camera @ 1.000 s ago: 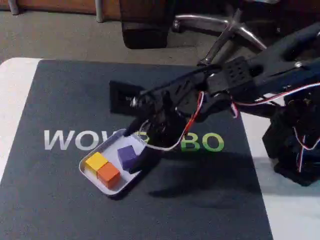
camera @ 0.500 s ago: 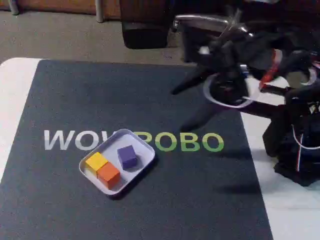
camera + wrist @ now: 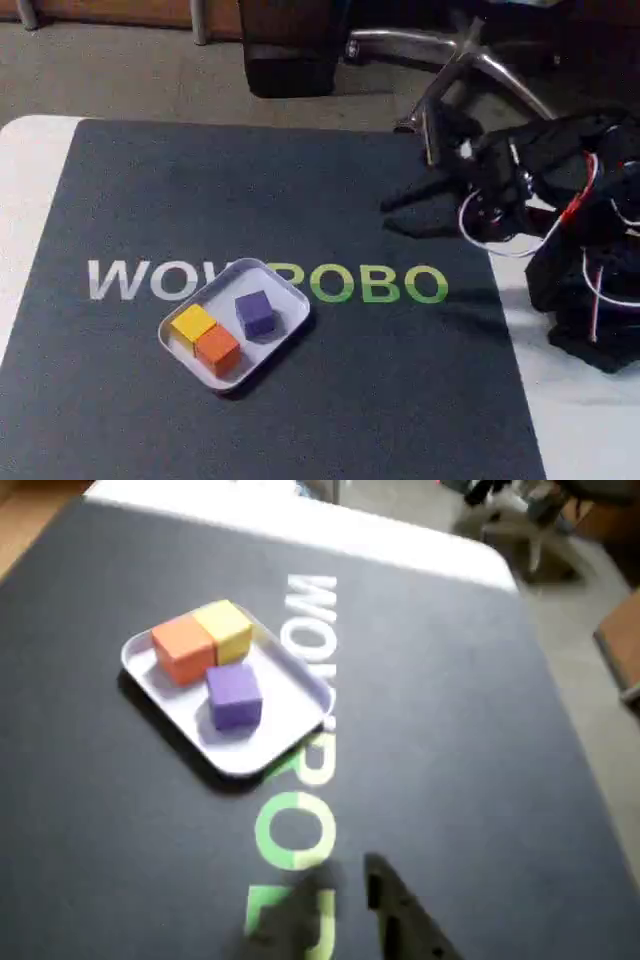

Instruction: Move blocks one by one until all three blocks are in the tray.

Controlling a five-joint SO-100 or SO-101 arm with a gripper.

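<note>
Since a sec ago my arm has pulled back from the tray [image 3: 288, 292] and now sits folded near its base at the mat's right edge in the fixed view, well apart from the tray. Gripper [image 3: 405, 205] hangs above the mat, empty; jaws look parted, tho it's dark and blurry so I'm only fairly sure. In the wrist view the finger tips [image 3: 400, 910] show at the bottom edge, nothing between them.

All 3 blocks are inside the tray. Yellow block [image 3: 192, 324] and orange block [image 3: 218, 348] touch each other at the tray's lower-left end in the fixed view; purple block [image 3: 255, 312] sits just beside them toward the tray's middle, a small gap apart. My read: task is done, so the arm retreated to rest, leaving the tray clear.

Tray covers part of the lettering [image 3: 375, 284] printed on the dark mat [image 3: 200, 190]. White tabletop [image 3: 25, 170] shows past the mat's left edge. Behind the table, far from the tray, an office chair base [image 3: 470, 55]. Nothing stands between gripper and tray.
</note>
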